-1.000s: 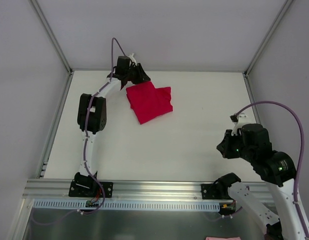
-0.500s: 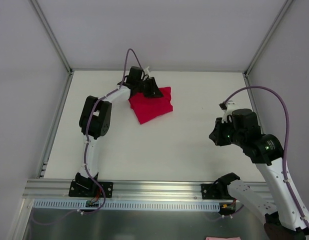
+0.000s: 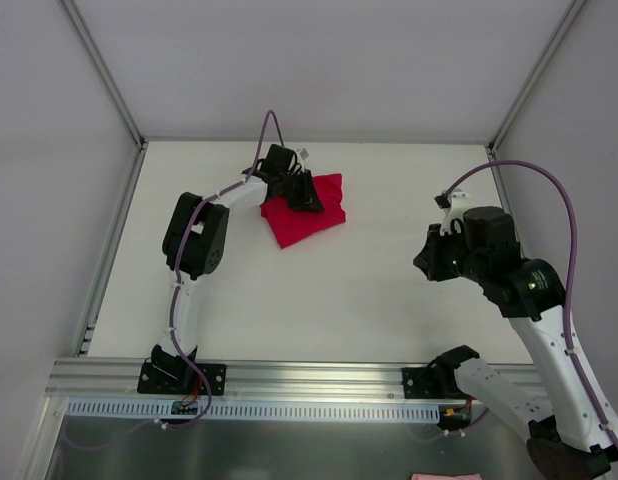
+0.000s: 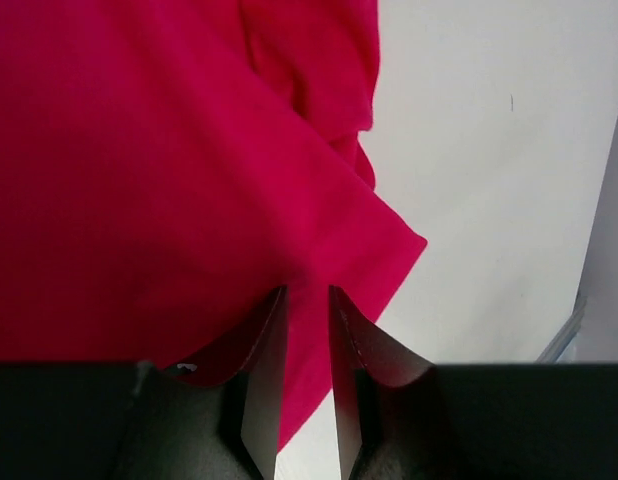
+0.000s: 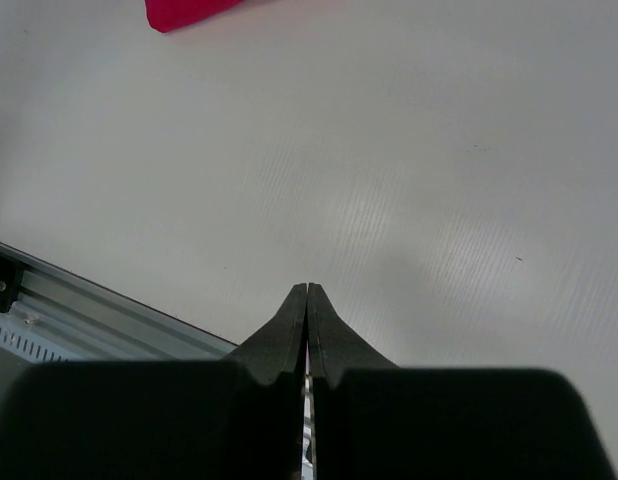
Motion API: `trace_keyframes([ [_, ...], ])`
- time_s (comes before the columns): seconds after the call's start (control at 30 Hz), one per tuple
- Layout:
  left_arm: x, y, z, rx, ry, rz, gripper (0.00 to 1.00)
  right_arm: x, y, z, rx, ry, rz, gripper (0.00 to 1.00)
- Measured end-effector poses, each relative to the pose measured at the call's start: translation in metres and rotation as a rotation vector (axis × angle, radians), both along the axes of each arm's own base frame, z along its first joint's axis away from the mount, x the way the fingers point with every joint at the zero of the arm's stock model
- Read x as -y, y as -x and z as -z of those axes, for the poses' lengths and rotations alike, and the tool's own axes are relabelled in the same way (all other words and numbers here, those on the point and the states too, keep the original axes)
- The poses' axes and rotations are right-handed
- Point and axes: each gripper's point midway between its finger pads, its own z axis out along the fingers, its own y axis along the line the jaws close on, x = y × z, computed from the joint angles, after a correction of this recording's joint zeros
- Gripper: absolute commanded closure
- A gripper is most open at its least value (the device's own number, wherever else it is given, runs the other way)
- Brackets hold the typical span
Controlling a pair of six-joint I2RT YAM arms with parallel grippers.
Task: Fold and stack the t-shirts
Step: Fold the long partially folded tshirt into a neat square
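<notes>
Bright, even, diffuse light, no glare. A faint soft shadow lies on the desk (image 5: pixel 389 260) ahead of the right tool (image 5: pixel 307 290), whose near body blurs black.

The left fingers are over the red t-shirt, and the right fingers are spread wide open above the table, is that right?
Not quite: the right fingers are shut, tips pressed together, as the right wrist view shows. They are above the table, and the left fingers are over the red t-shirt.
</notes>
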Motion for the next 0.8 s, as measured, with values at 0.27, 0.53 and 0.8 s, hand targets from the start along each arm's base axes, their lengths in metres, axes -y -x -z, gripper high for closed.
trace_keyframes([
  [0.27, -0.029, -0.034, -0.019, 0.050, -0.062, -0.103, 0.54, -0.001, -0.003, 0.002, -0.004, 0.005, -0.003, 0.56],
  [0.53, -0.083, -0.072, -0.032, 0.083, -0.102, -0.235, 0.12, 0.011, -0.015, 0.031, -0.052, 0.092, 0.063, 0.00],
  [0.8, -0.092, -0.071, -0.029, 0.065, -0.121, -0.251, 0.01, 0.013, -0.042, 0.041, -0.110, 0.177, 0.117, 0.00],
])
